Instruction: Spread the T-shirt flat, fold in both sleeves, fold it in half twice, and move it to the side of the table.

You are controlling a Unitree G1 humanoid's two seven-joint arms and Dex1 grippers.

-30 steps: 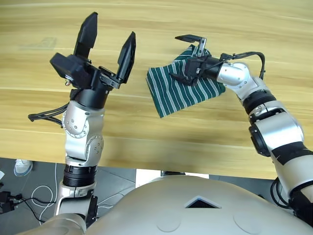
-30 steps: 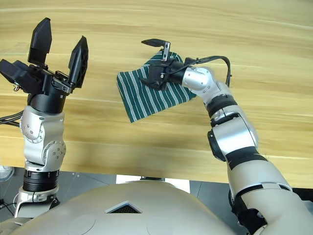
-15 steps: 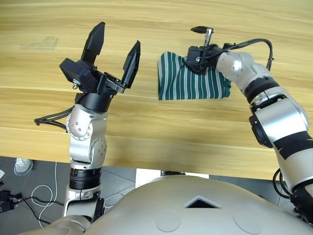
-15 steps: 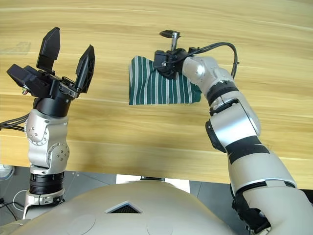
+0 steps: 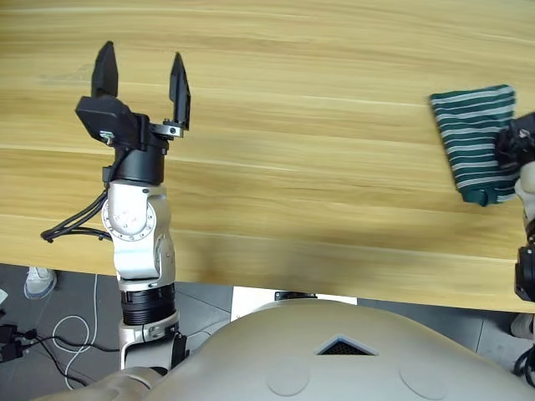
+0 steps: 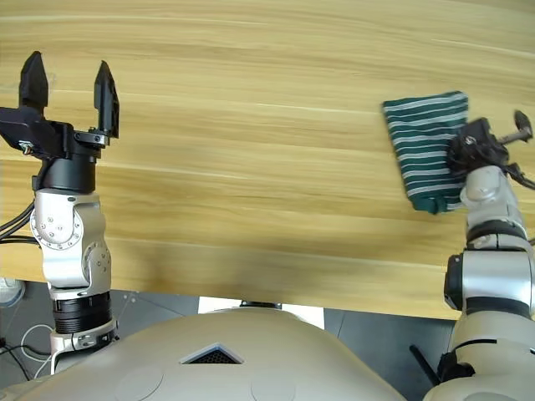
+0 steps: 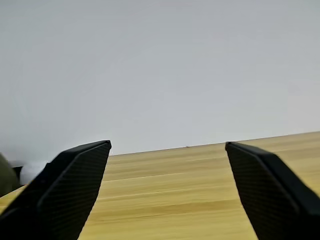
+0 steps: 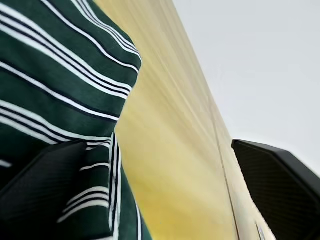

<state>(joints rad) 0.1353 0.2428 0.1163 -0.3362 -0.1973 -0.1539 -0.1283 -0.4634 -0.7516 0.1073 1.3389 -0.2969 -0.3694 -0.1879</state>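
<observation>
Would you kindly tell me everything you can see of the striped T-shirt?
The T-shirt is dark green cloth with thin white stripes, folded into a compact oblong of several layers. It lies flat on the wooden table, far towards the robot's right side. The open right gripper sits at its right edge, one finger against the fabric.

Shirt (image 6: 422, 138) is being shown dk green w/ white stripes; table (image 6: 251, 184), light wood grain; L gripper (image 5: 142, 57), black.
</observation>
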